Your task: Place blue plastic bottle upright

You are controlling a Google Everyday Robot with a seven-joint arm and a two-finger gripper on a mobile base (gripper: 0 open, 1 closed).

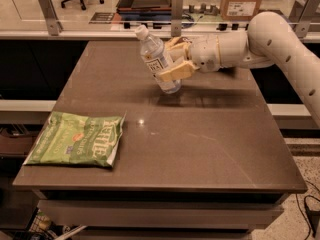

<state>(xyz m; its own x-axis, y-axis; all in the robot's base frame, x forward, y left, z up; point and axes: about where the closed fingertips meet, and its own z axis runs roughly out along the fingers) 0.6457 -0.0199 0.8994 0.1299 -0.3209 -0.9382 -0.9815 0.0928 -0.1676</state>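
Note:
The blue plastic bottle (157, 59) is clear with a white cap and a pale label. It is tilted, cap up and to the left, base just above or touching the brown table (200, 134) at the far middle. My gripper (172, 59) comes in from the right on a white arm and is shut on the bottle's middle, with tan fingers (175, 71) on both sides of it.
A flat green snack bag (77, 140) lies at the table's front left corner. A rail with metal posts (176, 6) runs behind the far edge. A cardboard box (242, 1) stands beyond it at the back right.

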